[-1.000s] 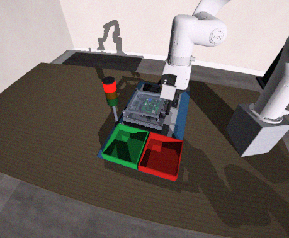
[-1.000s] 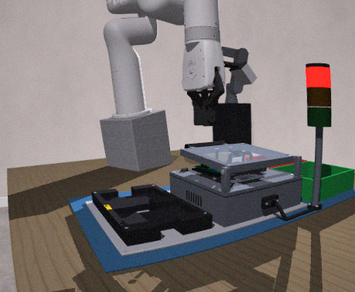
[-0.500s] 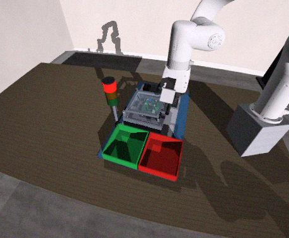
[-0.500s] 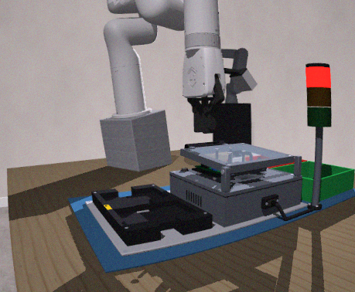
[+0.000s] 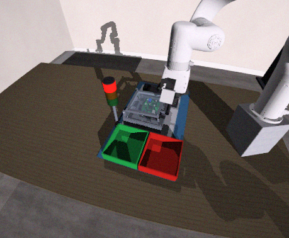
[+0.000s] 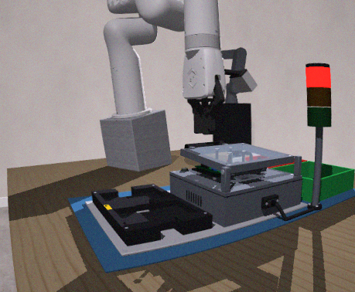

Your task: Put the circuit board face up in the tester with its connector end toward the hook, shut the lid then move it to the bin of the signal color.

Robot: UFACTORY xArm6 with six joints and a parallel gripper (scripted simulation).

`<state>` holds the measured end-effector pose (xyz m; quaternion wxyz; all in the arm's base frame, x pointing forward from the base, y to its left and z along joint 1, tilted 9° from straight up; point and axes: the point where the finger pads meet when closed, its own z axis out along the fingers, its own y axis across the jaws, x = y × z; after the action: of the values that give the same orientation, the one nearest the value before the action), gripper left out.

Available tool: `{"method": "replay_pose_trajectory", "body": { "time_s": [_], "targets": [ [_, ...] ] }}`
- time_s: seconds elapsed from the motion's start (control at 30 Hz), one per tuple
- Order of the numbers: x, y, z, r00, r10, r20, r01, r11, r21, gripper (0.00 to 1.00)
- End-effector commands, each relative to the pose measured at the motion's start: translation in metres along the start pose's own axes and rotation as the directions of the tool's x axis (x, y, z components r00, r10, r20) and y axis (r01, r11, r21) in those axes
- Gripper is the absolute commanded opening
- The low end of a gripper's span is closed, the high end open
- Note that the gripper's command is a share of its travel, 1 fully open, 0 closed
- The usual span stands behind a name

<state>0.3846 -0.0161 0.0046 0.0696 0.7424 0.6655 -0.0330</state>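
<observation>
wooden table (image 5: 48, 132), blue mat (image 6: 98, 247), arm pedestal (image 5: 256, 133)

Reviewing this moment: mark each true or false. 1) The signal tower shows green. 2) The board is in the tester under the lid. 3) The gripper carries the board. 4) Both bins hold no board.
1) False: the signal tower is lit red.
2) True: the board lies in the tester under the clear lid.
3) False: the gripper hangs above the lid, holding nothing.
4) True: the green bin and red bin hold no board.

Clear lid (image 6: 240, 155) covered the board (image 5: 150, 107), blocking descent; signal tower (image 6: 318, 101) rose beside the tester (image 6: 237, 195); both bins stood open-topped.
</observation>
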Motion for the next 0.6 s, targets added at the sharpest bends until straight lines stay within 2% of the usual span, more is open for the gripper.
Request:
{"method": "replay_pose_trajectory", "body": {
  "time_s": [0.0,0.3,0.57],
  "targets": [
    [0.000,0.002,0.001,1.000,0.000,0.000,0.000,1.000,-0.003,0.27],
    [0.000,0.003,0.011,1.000,0.000,0.000,0.000,1.000,-0.003,0.27],
    [0.000,0.003,0.012,1.000,0.000,0.000,0.000,1.000,-0.003,0.27]
  ]
}}
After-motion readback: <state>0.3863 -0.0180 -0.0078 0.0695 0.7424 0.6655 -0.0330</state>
